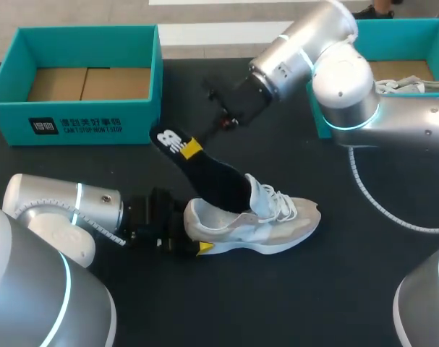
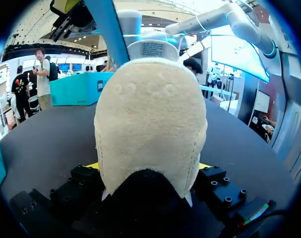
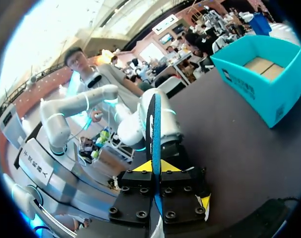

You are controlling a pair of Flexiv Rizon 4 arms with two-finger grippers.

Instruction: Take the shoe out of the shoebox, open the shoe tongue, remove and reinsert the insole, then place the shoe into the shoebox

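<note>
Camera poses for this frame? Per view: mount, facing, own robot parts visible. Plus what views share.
Head view: fixed above and behind, looking down on the table; both arms show, left gripper holding the sneaker, right gripper holding the insole.
Left wrist view: on the left wrist, facing the sneaker's heel between its own yellow tips.
Right wrist view: on the right wrist, facing along the edge-on insole toward the empty teal shoebox.
Shared: head and right wrist views both show insole and shoebox.

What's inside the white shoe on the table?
A black insole pokes out of the white and beige sneaker, its upper end pinched by the right gripper. Its lower end and the sneaker's inside are hidden.
</note>
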